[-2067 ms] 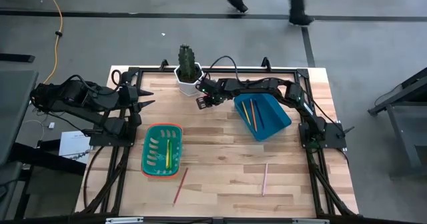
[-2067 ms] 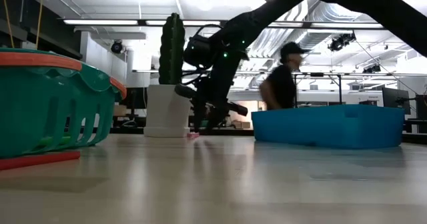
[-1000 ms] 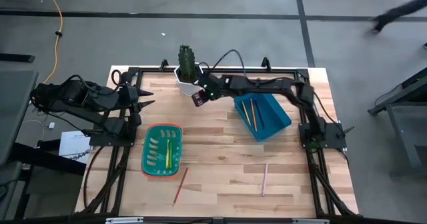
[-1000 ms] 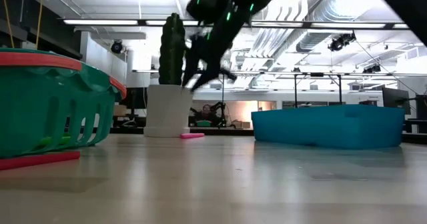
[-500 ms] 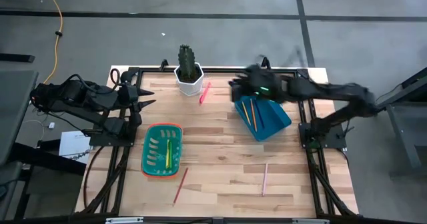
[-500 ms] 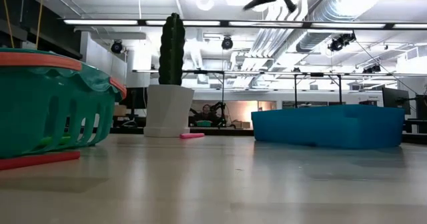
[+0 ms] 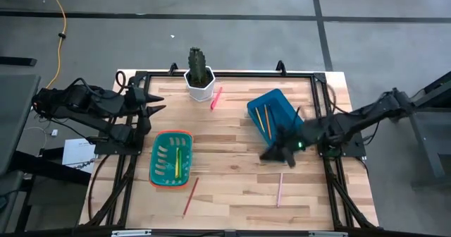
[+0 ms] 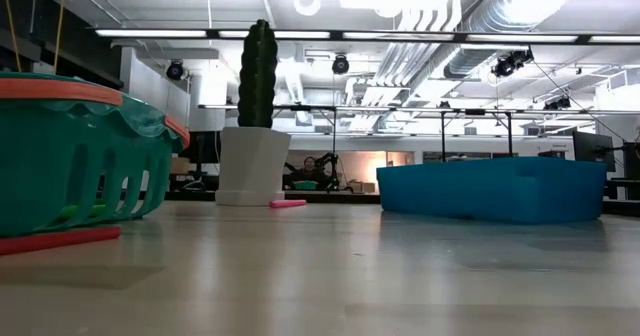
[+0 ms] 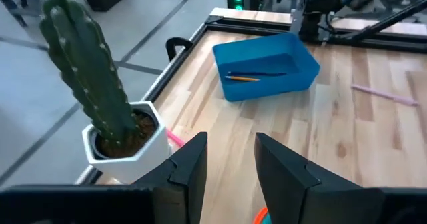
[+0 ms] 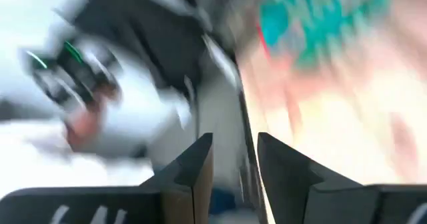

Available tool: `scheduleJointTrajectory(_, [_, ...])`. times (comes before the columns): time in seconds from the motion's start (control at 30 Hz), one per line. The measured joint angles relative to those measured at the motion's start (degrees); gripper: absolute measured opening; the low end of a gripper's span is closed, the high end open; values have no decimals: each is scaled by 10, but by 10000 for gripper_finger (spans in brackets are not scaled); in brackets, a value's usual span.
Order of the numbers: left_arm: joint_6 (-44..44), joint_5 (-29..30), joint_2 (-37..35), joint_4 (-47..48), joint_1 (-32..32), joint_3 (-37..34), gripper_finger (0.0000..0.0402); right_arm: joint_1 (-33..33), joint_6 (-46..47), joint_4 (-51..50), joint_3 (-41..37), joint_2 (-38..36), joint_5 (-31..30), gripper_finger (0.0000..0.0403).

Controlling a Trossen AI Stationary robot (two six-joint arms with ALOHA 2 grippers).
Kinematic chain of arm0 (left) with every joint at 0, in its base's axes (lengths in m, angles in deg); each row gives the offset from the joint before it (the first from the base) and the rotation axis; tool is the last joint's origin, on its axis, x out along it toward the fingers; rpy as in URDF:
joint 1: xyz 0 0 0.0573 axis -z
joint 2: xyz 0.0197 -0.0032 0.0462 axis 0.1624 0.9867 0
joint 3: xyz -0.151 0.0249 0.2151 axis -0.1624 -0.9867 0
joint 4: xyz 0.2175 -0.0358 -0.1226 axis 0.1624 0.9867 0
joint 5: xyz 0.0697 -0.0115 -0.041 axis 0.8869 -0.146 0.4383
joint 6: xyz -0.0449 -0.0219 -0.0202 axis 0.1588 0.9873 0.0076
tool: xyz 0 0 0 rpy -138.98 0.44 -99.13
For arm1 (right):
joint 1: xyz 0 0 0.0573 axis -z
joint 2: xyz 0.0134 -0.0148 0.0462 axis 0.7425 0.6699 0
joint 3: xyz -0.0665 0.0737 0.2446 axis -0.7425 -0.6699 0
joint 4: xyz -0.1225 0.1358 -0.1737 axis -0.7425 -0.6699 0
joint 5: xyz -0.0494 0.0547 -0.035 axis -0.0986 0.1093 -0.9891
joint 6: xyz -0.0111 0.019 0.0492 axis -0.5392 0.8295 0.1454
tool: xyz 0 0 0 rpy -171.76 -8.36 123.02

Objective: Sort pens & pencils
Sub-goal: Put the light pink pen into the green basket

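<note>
While the left arm waited folded at the table's left edge, its left gripper (image 7: 151, 103) sat with the two dark fingers spread and nothing between them, as the left wrist view (image 9: 230, 164) also showed. The right gripper (image 7: 280, 154) was over the wooden table (image 7: 232, 187), just in front of the near corner of the blue rectangular plastic bin (image 7: 276, 118); it was smeared in the high view, but the right wrist view (image 10: 230, 161) showed a clear gap between its fingers, with nothing held there.

The hot-pink plastic pen (image 7: 215, 97) lay on the table just beside the white pot of the green cactus (image 7: 199, 73), on the pot's right, and it showed as a small pink stub at the pot's foot in the low view (image 8: 288, 203). The yellow pen (image 7: 178, 159) and green pens (image 7: 164, 161) lay inside the green plastic basket with the orange rim (image 7: 172, 135) at the table's left middle.

Two thin pencils, an orange one (image 7: 267, 121) and a yellow-orange one (image 7: 258, 117), lay side by side in the blue bin, also seen in the left wrist view (image 9: 241, 78). A dark reddish-brown pencil (image 7: 190, 196) lay on the bare table just in front of the basket, slanting toward the front edge. A pale salmon pencil (image 7: 280, 190) lay on the table well in front of the blue bin, near the right gripper but apart from it, and it showed in the left wrist view (image 9: 385, 95) too.
</note>
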Motion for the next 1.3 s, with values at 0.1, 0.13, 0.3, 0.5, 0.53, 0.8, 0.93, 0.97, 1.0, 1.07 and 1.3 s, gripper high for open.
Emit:
scheduleJointTrajectory(0.1, [29, -3, 2, 0, 0, 0, 113, -42, 82, -135, 0, 8, 46, 110])
scheduleJointTrajectory(0.13, [40, -4, 4, 0, 0, 0, 113, -56, 105, -170, 0, 12, 52, 110])
scheduleJointTrajectory(0.3, [74, -5, 12, 0, 0, 0, 113, -114, 218, -208, 0, 38, 62, 110])
scheduleJointTrajectory(0.5, [91, -5, 28, 1, 0, 0, 113, -168, 370, -204, 13, 99, -17, 110])
scheduleJointTrajectory(0.53, [91, -6, 32, 1, 0, 0, 113, -178, 390, -211, 24, 115, -27, 110])
scheduleJointTrajectory(0.8, [48, -27, 56, 30, 0, 0, 113, -235, 553, -358, 185, 278, -73, 110])
scheduleJointTrajectory(0.93, [46, -28, 57, 60, 0, 0, 113, -228, 603, -469, 296, 363, -69, 110])
scheduleJointTrajectory(0.97, [41, -30, 57, 67, 0, 0, 113, -224, 613, -498, 324, 383, -60, 110])
scheduleJointTrajectory(1.0, [35, -33, 57, 72, 0, 0, 113, -221, 623, -529, 351, 401, -54, 110])
scheduleJointTrajectory(1.07, [20, -38, 56, 83, 0, 0, 113, -215, 641, -581, 396, 435, -43, 110])
scheduleJointTrajectory(1.3, [-42, -76, 56, 87, 0, 0, 113, -211, 736, -614, 436, 495, -31, 110])
